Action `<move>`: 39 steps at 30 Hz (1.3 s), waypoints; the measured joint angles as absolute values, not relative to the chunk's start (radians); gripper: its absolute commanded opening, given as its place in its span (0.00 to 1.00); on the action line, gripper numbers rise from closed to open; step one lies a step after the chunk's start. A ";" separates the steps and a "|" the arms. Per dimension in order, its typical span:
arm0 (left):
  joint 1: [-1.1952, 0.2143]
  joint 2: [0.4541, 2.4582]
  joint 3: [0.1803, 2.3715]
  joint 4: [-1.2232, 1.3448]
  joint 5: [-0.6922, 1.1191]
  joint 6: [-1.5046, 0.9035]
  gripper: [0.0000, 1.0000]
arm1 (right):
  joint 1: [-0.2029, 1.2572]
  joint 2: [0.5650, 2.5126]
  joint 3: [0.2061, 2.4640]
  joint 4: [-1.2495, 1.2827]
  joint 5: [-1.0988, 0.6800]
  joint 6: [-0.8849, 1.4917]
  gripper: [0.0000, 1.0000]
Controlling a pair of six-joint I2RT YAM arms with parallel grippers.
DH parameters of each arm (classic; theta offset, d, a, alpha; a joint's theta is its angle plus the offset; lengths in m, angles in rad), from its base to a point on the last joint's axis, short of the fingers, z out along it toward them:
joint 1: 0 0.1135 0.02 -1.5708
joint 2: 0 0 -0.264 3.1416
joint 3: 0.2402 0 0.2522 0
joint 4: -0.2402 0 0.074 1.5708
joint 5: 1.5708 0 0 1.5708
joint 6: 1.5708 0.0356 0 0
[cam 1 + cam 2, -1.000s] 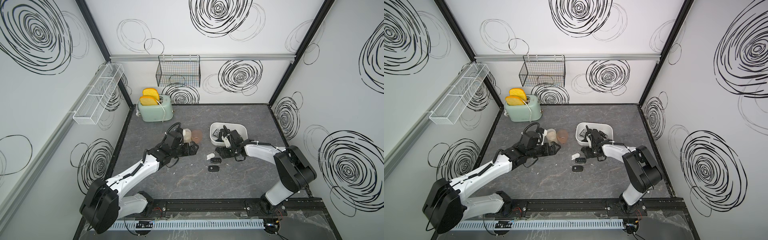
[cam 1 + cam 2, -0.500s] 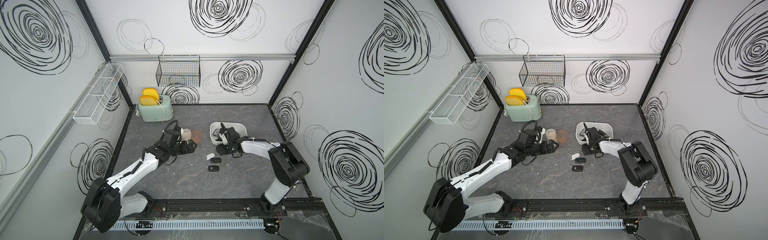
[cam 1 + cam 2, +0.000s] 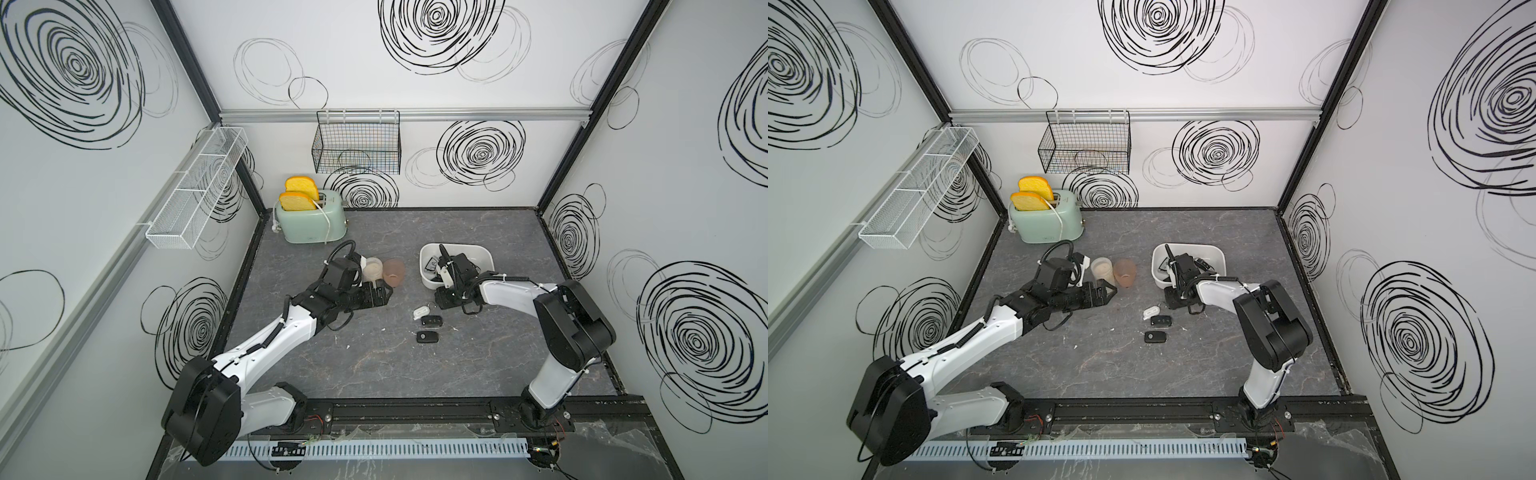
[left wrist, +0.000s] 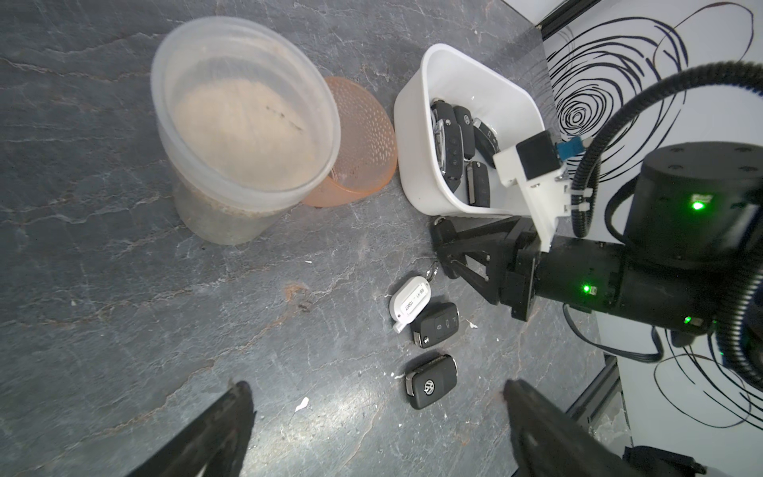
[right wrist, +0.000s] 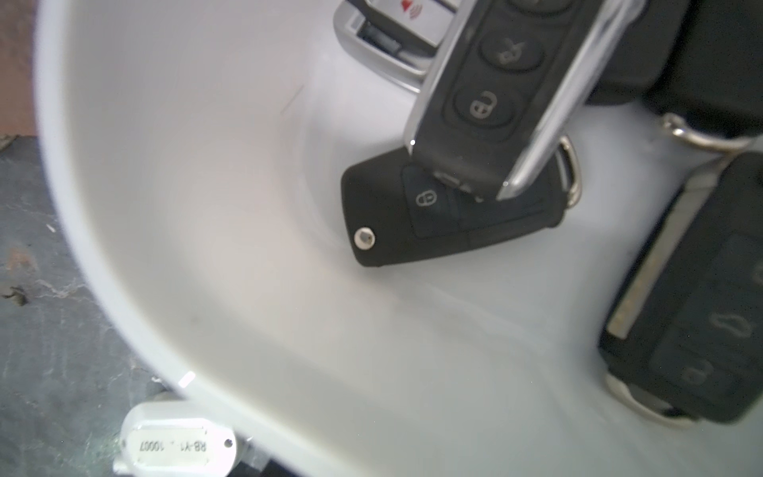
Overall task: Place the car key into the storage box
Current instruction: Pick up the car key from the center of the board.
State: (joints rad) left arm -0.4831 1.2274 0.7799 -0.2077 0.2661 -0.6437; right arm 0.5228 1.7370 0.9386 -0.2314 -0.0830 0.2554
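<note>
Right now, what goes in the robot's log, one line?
left gripper: open; right gripper: shut beside storage box; inside: several keys; on table: black key, VW key, white tag

Grey table (image 3: 1100,365) seen from above. The left gripper (image 3: 1108,293), fingers spread wide, lies near a clear tub (image 3: 1102,270) and an orange cup (image 3: 1125,272). The right gripper (image 3: 1170,298), fingers pressed together, sits just beside the near wall of the white box (image 3: 1220,261), which holds dark keys (image 3: 1163,266). A key (image 3: 1160,320), a second key (image 3: 1155,336) and a white tag (image 3: 1151,311) lie on the table nearby. A toaster (image 3: 1045,224) stands in the far corner.
</note>
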 measured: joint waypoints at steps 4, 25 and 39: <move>-0.483 1.224 0.780 -0.208 0.266 -0.646 0.98 | 0.523 1.733 0.941 -0.244 -0.103 0.255 0.30; -0.580 1.285 0.871 -0.235 0.224 -0.605 0.98 | 0.417 1.425 0.945 -0.311 -0.200 0.290 0.30; -0.597 1.380 0.975 -0.265 0.229 -0.516 0.98 | 0.251 1.579 1.095 -0.322 -0.168 0.322 0.31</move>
